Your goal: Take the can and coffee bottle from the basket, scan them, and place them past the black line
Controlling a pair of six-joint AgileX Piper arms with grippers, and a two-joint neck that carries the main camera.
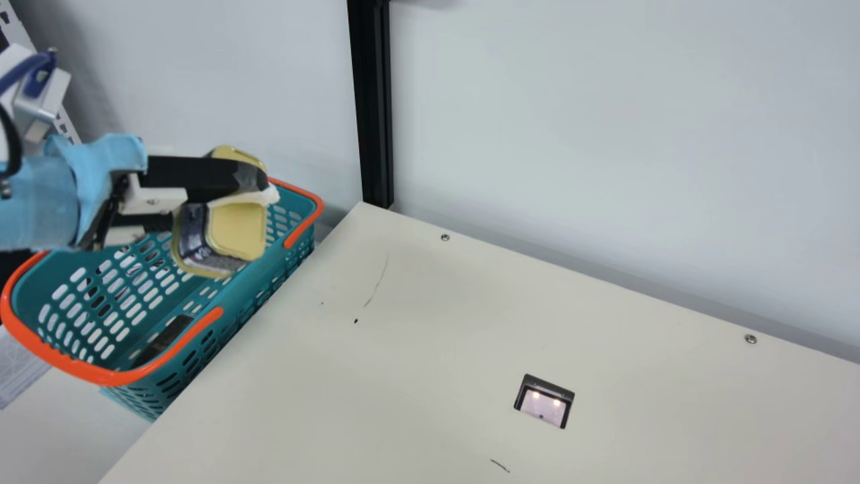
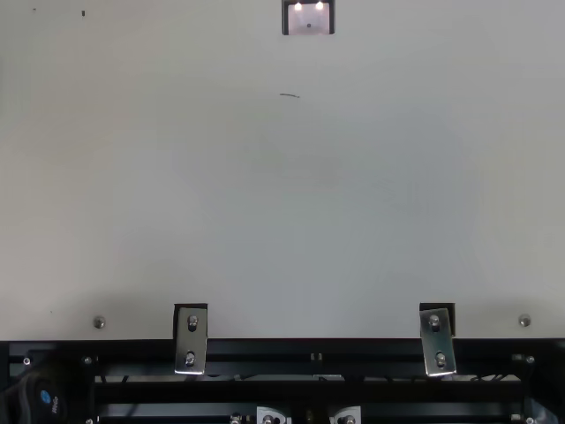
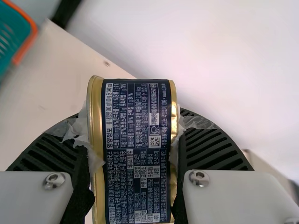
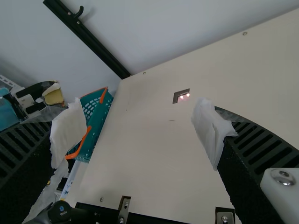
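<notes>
One held can (image 1: 235, 232): lifted over the basket (image 1: 269, 272), towards its table side.
Left gripper (image 3: 134, 151): fingers parted to the can's width, pressing its gold-rimmed ends.
Right gripper (image 4: 139, 130): fingers wide apart, nothing between them, well away from the basket.
Dark item (image 1: 164, 339): inside the basket's near end, probably the coffee bottle.
Slip risk: crumpled white film (image 3: 81, 128) could let the can slide or twist.
Snag risk: too low a path could catch the basket's orange handle (image 1: 67, 364).
Edges: table edge just beside the basket; black post (image 1: 376, 101) beyond its far end.
Room: cream table (image 1: 430, 323) stretches from the basket past the scanner window (image 1: 543, 405), likely the easiest route.
</notes>
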